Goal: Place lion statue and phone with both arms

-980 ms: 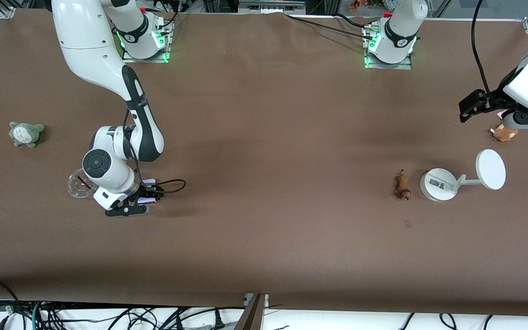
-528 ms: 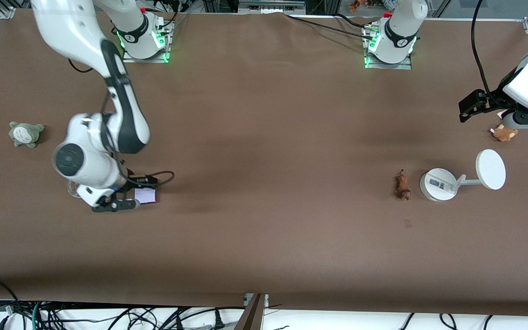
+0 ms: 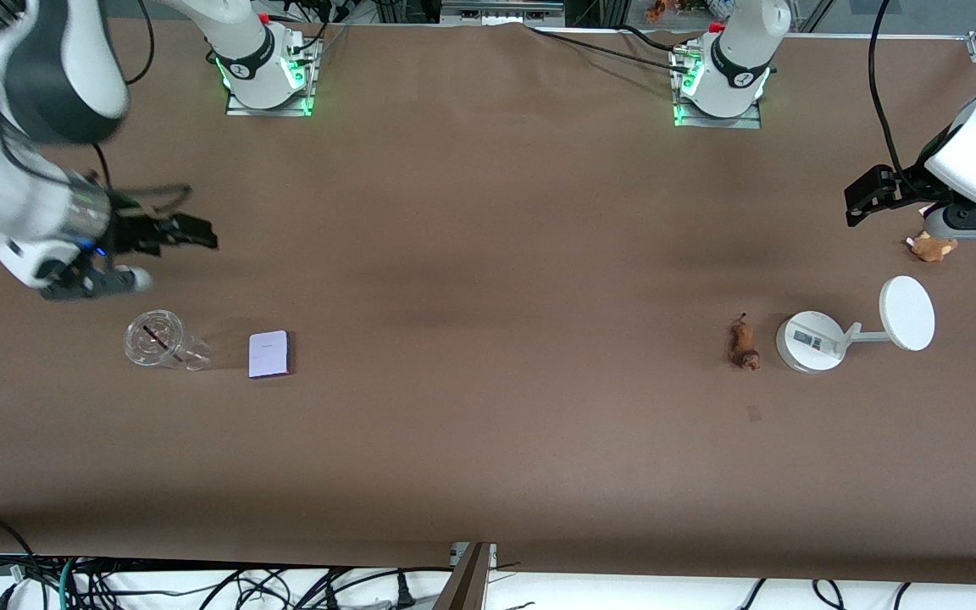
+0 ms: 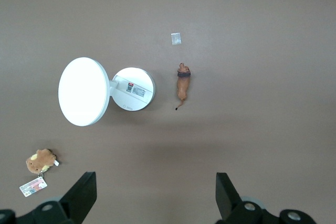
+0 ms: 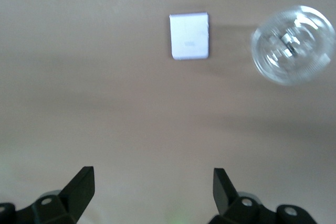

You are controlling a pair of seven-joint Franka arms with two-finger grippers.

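The phone (image 3: 270, 354), a pale lavender slab, lies flat on the brown table beside a clear cup; the right wrist view shows it (image 5: 189, 35) too. My right gripper (image 3: 200, 233) hangs open and empty above the table toward the right arm's end, well apart from the phone, its jaws spread wide (image 5: 152, 177). The lion statue (image 3: 743, 342), a small orange-brown figurine, lies beside a white stand and shows in the left wrist view (image 4: 182, 85). My left gripper (image 3: 859, 202) hovers open and empty (image 4: 156, 182) over the left arm's end of the table, away from the statue.
A clear plastic cup (image 3: 158, 341) stands upright next to the phone. A white round-based stand with a disc (image 3: 810, 341) sits beside the statue. A brown plush toy (image 3: 931, 246) lies under the left arm's hand. A tiny scrap (image 3: 753, 413) lies nearer the front camera.
The right gripper has lifted off the phone and swung up and away toward its end of the table, leaving the phone flat by the cup. The left arm barely moved.
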